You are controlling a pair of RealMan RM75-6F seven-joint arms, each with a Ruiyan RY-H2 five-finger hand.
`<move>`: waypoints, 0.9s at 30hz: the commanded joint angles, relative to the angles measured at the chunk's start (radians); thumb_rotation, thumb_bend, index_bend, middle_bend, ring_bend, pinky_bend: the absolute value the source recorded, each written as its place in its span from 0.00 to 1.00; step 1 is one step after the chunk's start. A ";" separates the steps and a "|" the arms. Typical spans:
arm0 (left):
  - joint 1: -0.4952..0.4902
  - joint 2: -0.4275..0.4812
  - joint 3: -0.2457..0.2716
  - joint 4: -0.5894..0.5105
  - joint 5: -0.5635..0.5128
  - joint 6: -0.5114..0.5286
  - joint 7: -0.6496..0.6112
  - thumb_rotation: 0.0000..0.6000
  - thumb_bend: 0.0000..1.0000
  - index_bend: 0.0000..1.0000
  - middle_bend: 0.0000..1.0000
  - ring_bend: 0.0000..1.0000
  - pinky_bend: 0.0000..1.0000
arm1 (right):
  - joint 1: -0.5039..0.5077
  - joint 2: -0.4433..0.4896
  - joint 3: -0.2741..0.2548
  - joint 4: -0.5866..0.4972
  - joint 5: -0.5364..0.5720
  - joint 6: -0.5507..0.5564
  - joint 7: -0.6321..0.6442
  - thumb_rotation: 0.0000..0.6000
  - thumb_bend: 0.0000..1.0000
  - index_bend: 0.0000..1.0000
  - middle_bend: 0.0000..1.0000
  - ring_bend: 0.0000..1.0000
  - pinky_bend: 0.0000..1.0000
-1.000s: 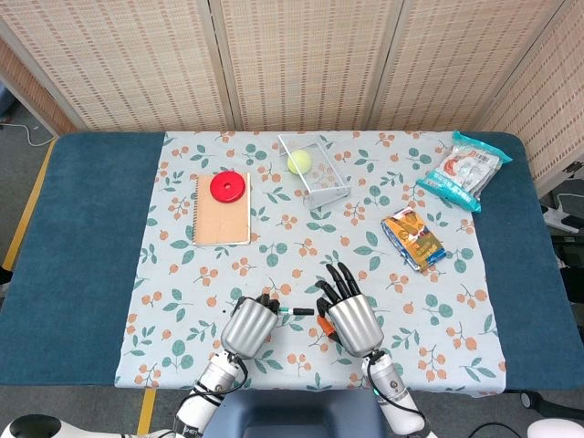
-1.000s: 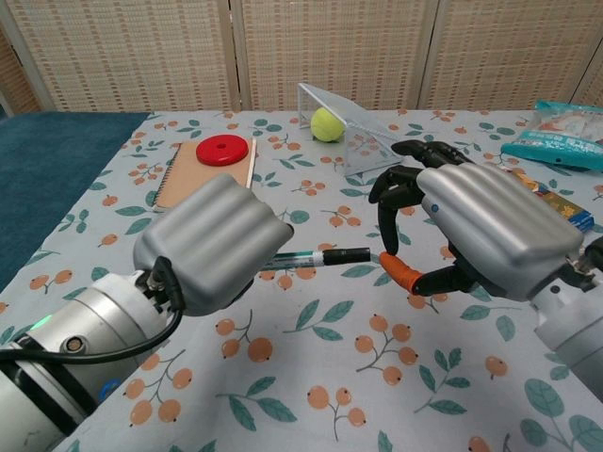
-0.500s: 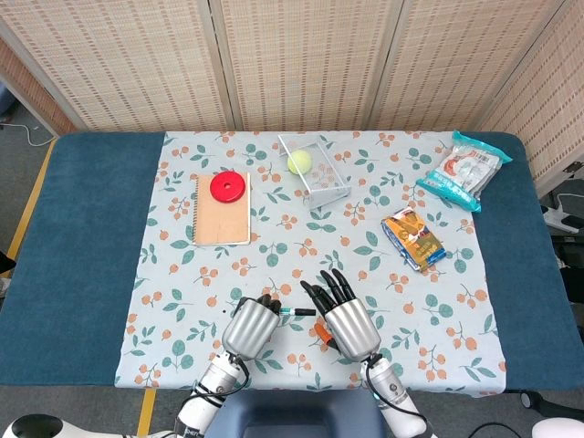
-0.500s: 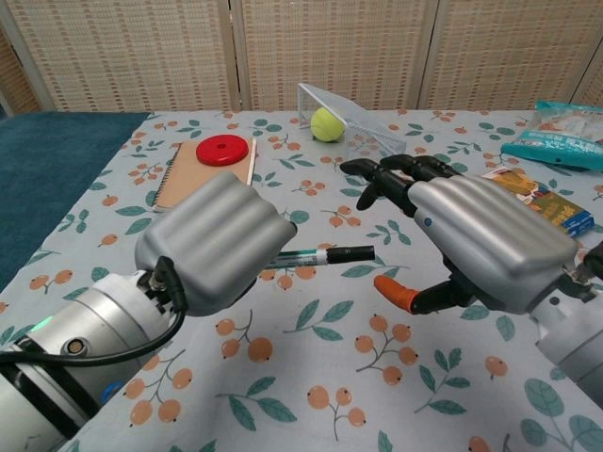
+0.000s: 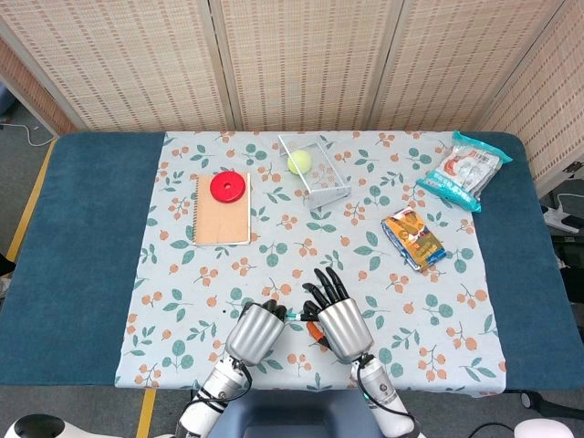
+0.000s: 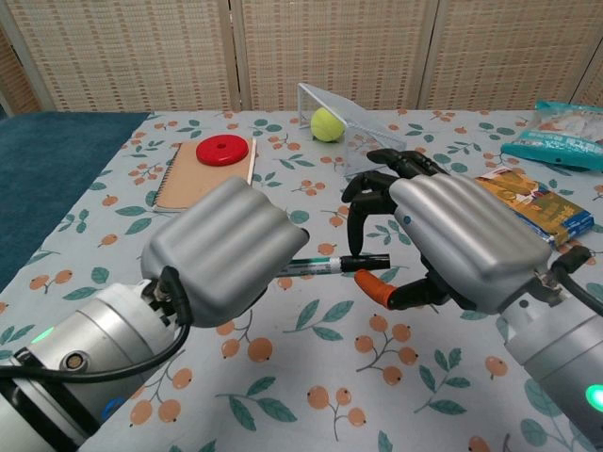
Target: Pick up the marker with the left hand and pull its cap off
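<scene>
My left hand (image 6: pixel 221 250) grips the marker (image 6: pixel 316 266) in a closed fist just above the table's near edge. The marker's barrel sticks out to the right and ends in a black cap (image 6: pixel 367 262). My right hand (image 6: pixel 452 240) is around that cap: its curled fingers (image 6: pixel 363 198) hang above it and its orange-tipped thumb (image 6: pixel 370 282) lies just beneath. I see no gap between the index fingertip and the cap. In the head view the left hand (image 5: pixel 255 330) and right hand (image 5: pixel 342 315) are close together, with a short piece of marker (image 5: pixel 294 316) between them.
A brown notebook (image 5: pixel 224 212) with a red disc (image 5: pixel 228 187) lies at the back left. A tipped clear box (image 5: pixel 315 169) holds a tennis ball (image 5: pixel 299 161). A snack pack (image 5: pixel 413 239) and a blue-white bag (image 5: pixel 464 170) lie to the right.
My right hand has moved left to the marker's cap, its fingers curling over it and the thumb coming up underneath. The left hand has kept its grip and edged slightly right.
</scene>
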 commanded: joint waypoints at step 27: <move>0.006 0.004 0.006 -0.012 0.009 0.002 0.001 1.00 0.63 0.94 1.00 0.87 1.00 | -0.007 -0.006 -0.003 -0.008 0.004 -0.002 -0.002 1.00 0.21 0.55 0.23 0.01 0.00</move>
